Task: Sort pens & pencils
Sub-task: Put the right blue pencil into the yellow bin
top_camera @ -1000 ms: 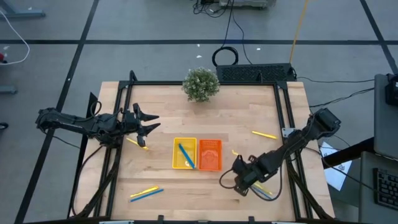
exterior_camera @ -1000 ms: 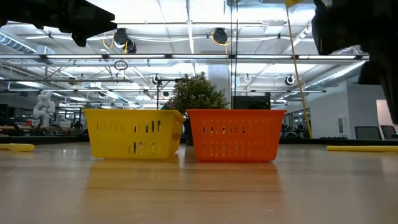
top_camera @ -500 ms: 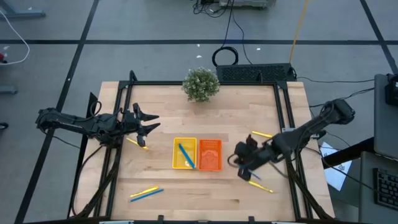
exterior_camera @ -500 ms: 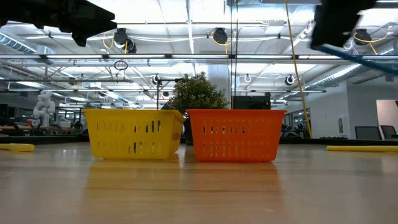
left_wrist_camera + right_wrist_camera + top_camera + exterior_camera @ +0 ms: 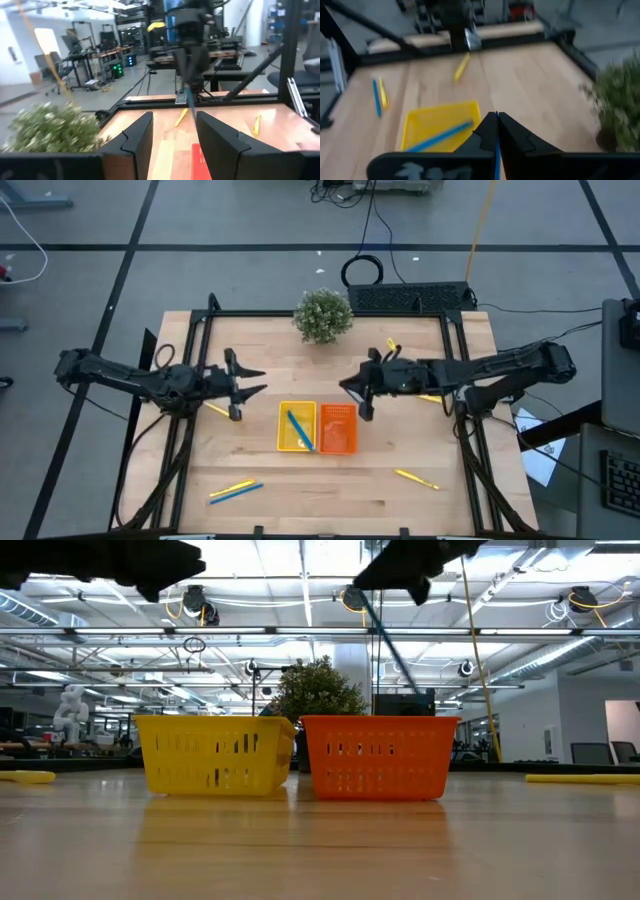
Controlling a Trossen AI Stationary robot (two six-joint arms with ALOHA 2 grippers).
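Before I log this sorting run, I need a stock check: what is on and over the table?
light wooden table: one, pale brown, under everything
small potted plant: one, green, back edge
yellow plastic tray: one, yellow, centre
orange plastic tray: one, orange, beside the yellow one
thin yellow pencils: four, yellow, by left claw, front left, front right, right side
thin blue pens: three, blue, in yellow tray, front left, in right claw
left claw: open, left of trays
right claw: shut on a pen, over the orange tray's back edge

blue pen (image 5: 298,430) slanted in yellow tray | blue-yellow pair (image 5: 235,491) front-left | yellow pencil (image 5: 415,478) front-right
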